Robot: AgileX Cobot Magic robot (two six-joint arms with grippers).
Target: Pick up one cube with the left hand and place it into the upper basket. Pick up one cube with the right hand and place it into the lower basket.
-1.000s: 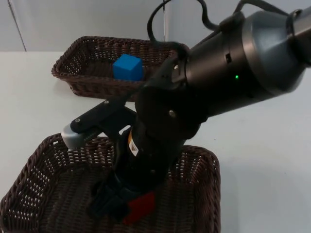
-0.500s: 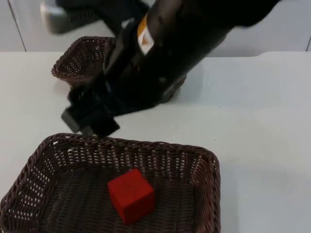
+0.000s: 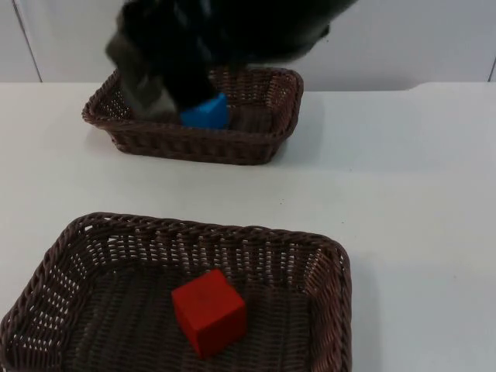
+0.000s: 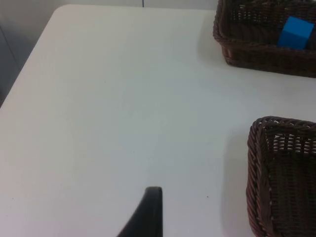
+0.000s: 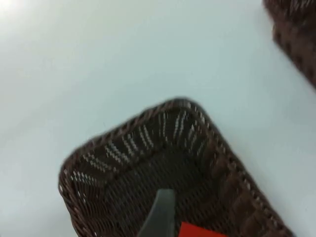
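1. The right claw, a blurred shape whose opening I cannot tell, has lifted away from the lower basket.
2. The red cube lies released inside that basket.
3. The blue cube sits in the upper basket; both placements look done.
4. The left claw waits over the counter, seemingly empty.

white table carries upper basket and lower basket.
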